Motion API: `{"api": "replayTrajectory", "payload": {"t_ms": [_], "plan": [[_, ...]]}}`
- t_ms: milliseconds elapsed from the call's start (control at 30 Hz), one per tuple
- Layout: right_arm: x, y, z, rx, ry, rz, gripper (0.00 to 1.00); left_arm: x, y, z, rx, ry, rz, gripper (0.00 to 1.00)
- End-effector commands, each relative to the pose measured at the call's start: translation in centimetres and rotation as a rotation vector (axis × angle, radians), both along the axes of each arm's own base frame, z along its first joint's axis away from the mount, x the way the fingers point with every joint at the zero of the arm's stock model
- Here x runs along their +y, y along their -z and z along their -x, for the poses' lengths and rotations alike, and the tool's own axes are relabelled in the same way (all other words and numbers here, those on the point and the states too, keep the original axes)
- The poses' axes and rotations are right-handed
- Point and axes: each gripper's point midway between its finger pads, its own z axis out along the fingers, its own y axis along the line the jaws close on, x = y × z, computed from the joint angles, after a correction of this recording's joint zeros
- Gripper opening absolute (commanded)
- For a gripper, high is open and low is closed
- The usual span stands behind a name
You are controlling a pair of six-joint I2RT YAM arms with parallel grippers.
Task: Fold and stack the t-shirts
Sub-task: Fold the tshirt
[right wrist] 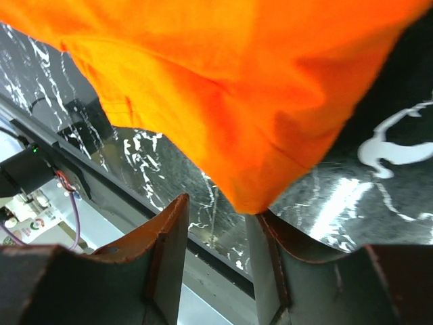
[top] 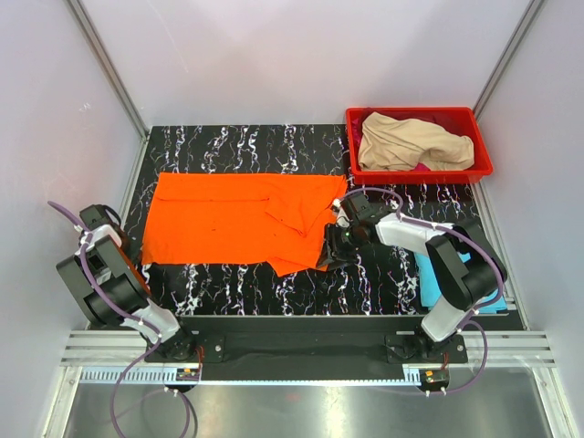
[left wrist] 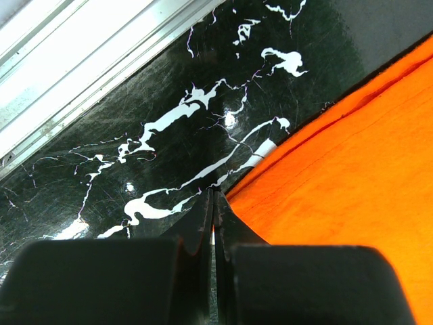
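The bright orange t-shirt [top: 242, 219] lies spread on the black marble table [top: 365, 274], its right side rumpled. My right gripper [top: 332, 248] is at the shirt's lower right edge. In the right wrist view it [right wrist: 220, 206] is open, and a corner of the orange shirt [right wrist: 230, 101] hangs down against the inner side of the right finger [right wrist: 270, 250]. My left gripper [left wrist: 215, 195] is shut, its tips at the shirt's edge [left wrist: 338, 183] by the near left corner. The beige t-shirt [top: 411, 141] lies crumpled in the red bin, with a bit of magenta cloth [top: 422, 168] under it. The light blue t-shirt [top: 427, 283] lies folded under my right arm.
The red plastic bin [top: 482, 169] stands at the back right corner of the table. The left arm [top: 100, 274] is folded back at the near left edge. An aluminium frame rail [left wrist: 81, 68] runs along the table's left side.
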Motion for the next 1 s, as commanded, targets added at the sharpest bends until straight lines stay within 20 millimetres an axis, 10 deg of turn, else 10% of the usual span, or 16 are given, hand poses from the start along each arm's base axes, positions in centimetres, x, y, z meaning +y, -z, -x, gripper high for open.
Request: {"api": "replayTrajectory", "payload": {"t_ms": [0,200,367,967], "plan": [[1.3,-0.4,0.2,-0.013,-0.015,-0.04,0.45,-0.1,-0.6,-0.1,0.002,0.016,-0.001,0.0],[1.4,0.2,0.1,-0.007,0.001,-0.031,0.4,-0.1,-0.5,-0.1,0.0,0.012,0.002,0.0],[0.9,-0.1,-0.4,-0.034,0.017,0.001,0.0,-0.1,-0.8,-0.2,-0.007,0.011,-0.001,0.0],[-2.0,-2.7,-1.0,-0.144,0.079,0.044,0.0,-0.1,-1.3,0.0,-0.012,0.025,-0.017,0.0]]}}
